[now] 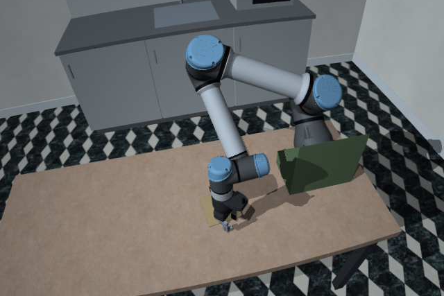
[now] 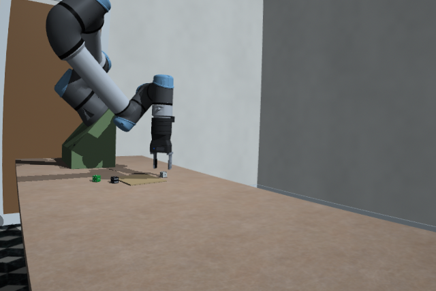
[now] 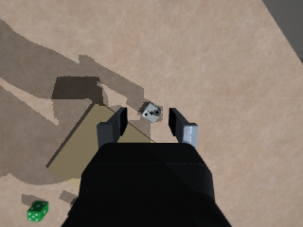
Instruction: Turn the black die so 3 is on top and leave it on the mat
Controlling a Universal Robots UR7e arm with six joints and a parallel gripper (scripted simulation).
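The black die (image 2: 114,179) sits on the table just off the mat's left corner in the exterior view; its top number cannot be read. The arm hides it in the top view and the gripper body hides nearly all of it in the wrist view. The tan mat (image 1: 207,210) (image 2: 140,180) (image 3: 87,142) lies flat. The white die (image 2: 163,174) (image 3: 151,112) lies on the table just beyond the mat's edge. The green die (image 2: 96,178) (image 3: 38,211) lies left of the black one. My gripper (image 1: 230,221) (image 2: 162,168) (image 3: 148,115) is open and empty, pointing down above the white die.
The green base block (image 1: 326,167) (image 2: 92,150) of the arm stands at the table's right end in the top view. The wooden table (image 1: 107,228) (image 2: 211,227) carries the dice and the mat. The arm's shadow falls across part of the mat.
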